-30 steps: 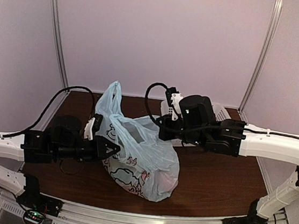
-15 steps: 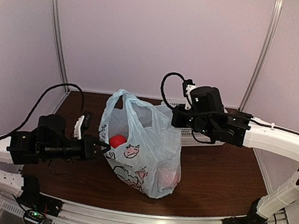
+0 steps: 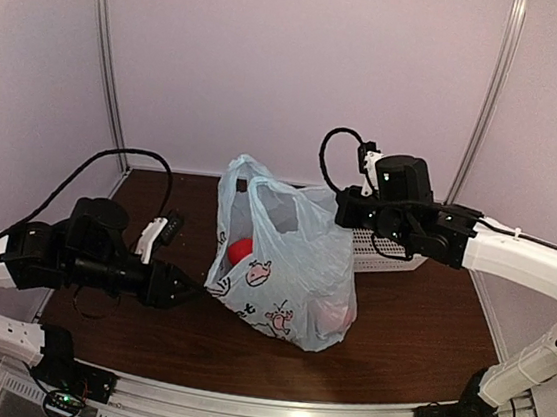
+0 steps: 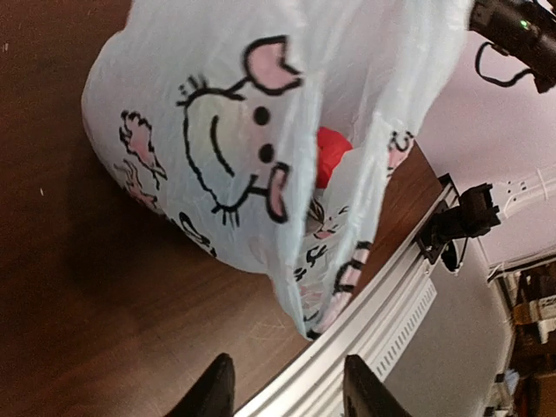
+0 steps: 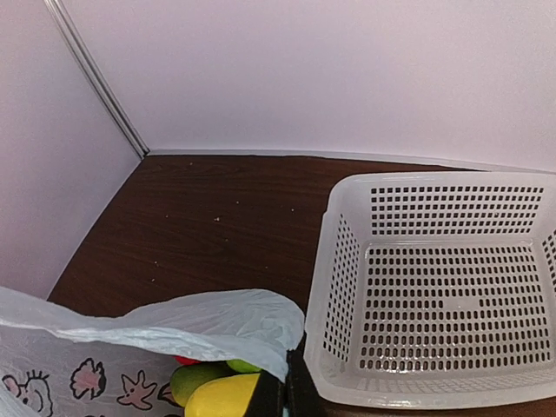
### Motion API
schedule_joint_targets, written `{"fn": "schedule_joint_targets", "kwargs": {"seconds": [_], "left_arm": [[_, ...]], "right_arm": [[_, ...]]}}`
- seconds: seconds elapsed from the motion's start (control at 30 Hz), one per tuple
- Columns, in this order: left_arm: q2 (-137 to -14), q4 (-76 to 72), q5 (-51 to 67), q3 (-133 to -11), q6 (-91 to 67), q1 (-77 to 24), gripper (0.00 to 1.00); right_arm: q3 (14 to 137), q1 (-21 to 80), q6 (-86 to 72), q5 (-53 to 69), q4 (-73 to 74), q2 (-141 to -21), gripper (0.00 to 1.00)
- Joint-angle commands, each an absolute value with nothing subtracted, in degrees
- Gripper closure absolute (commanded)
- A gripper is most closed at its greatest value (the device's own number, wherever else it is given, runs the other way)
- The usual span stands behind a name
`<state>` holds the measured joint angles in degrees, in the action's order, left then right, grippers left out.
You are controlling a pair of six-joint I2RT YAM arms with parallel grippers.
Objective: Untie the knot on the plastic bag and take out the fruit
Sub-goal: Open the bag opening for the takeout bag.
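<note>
So the plastic bag (image 3: 292, 270) is standing tall about mid-worktop (image 3: 415, 335), base a bit toward the near edge. The right gripper (image 3: 344, 212) is doing the holding, its fingers pinched together on the thin plastic at the bag's upper right, so that side is pulled up. In the right wrist view the pinch sits right at the bottom of the picture, with the bag's pale rim (image 5: 174, 326) draped off to the left of it. A yellow fruit (image 5: 221, 398) and a green fruit (image 5: 198, 379) peek out just under that rim. The bag's mouth gapes open at the top, and a red fruit (image 3: 242, 250) shows inside on the bag's left side. It's easy to spot from the left wrist too. The left gripper (image 3: 187, 287) is down low on the bag's left, pointing at its lower left side. Its fingers (image 4: 217, 391) are apart with nothing between them, and the cartoon-printed plastic is just ahead of the tips; I can't tell for sure whether it brushes them. The white perforated basket (image 3: 394, 254) sits toward the far right corner, behind the right arm and just beside the bag.
</note>
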<state>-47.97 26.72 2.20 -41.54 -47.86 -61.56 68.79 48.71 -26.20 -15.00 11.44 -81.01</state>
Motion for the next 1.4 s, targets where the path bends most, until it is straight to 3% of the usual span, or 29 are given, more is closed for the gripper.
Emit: {"fn": "schedule_joint_targets", "kwargs": {"seconds": [0.0, 0.1, 0.23, 0.37, 0.57, 0.73, 0.97, 1.0, 1.17, 1.37], "left_arm": [[-49.8, 29.3, -1.0, -49.6, -40.5, -61.7, 0.43], [-52.6, 32.9, -6.4, -56.7, -36.1, -61.5, 0.2], [-56.8, 33.9, -10.7, -66.8, -29.9, -60.6, 0.03], [-61.3, 34.2, -12.1, -74.9, -24.8, -56.2, 0.03], [-67.3, 30.7, -1.2, -80.8, -20.5, -46.6, 0.03], [-73.1, 30.5, 6.2, -85.3, -16.9, -46.0, 0.03], [-74.9, 29.6, 7.3, -83.9, -17.3, -46.1, 0.03], [-74.8, 29.4, 7.2, -83.2, -17.3, -46.1, 0.05], [-74.7, 29.4, 5.9, -82.1, -17.6, -46.1, 0.45], [-74.3, 29.4, 4.5, -81.1, -17.8, -46.1, 0.78]], "right_arm": [[66.6, 48.3, -22.8, -7.8, 6.6, -80.2, 1.0], [65.4, 48.3, -21.8, -4.5, 5.9, -80.1, 1.0], [64.0, 48.4, -21.5, -1.7, 5.8, -79.8, 1.0], [62.4, 48.5, -21.1, -0.3, 5.2, -78.7, 1.0], [62.3, 48.6, -19.9, -0.2, 6.0, -77.8, 1.0], [62.3, 48.6, -19.6, -0.2, 6.8, -77.3, 1.0], [62.3, 48.7, -19.4, -0.2, 7.6, -76.8, 1.0], [62.4, 48.7, -19.2, -0.2, 7.8, -76.8, 1.0], [62.6, 48.7, -19.0, -0.5, 8.4, -76.6, 1.0], [62.7, 48.7, -19.0, -0.8, 8.6, -76.5, 1.0]]}}
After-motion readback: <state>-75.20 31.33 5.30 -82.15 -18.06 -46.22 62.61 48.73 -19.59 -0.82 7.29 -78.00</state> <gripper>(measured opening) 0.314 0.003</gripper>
